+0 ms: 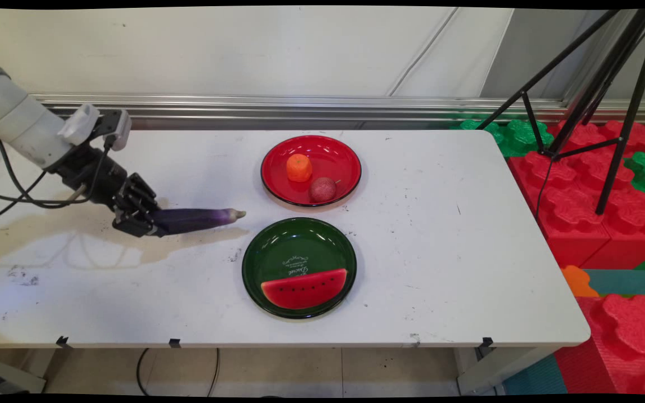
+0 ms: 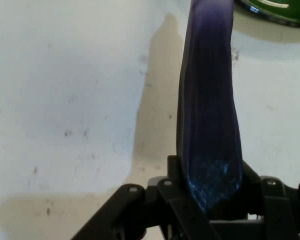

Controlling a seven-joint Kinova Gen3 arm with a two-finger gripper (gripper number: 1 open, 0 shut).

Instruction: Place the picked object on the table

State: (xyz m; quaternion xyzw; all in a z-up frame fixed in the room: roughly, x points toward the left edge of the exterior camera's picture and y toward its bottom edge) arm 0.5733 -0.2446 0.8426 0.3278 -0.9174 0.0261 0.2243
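1. The black tool (image 1: pixel 146 219) is clamped on the thick end of a purple eggplant (image 1: pixel 196 218), with the arm reaching in over the left part of the white bench (image 1: pixel 440 235).
2. The eggplant sticks out level from the tool toward the bench's middle, its pale stem tip (image 1: pixel 237 213) leading; its shadow lies on the bench just below it, so it looks lifted clear of the surface.
3. In the hand view the eggplant (image 2: pixel 210 115) runs straight up from between the fingers, and a rim of the green plate (image 2: pixel 275 11) shows at the top right corner.
4. The green plate (image 1: pixel 277 246) sits near the front edge around mid-bench, just beside the stem tip, with a watermelon slice (image 1: pixel 304 287) on its front half.
5. A red plate (image 1: pixel 339 159) lies behind it, toward the back edge, holding an orange fruit (image 1: pixel 299 167) and a dark red round fruit (image 1: pixel 322 189) close together.
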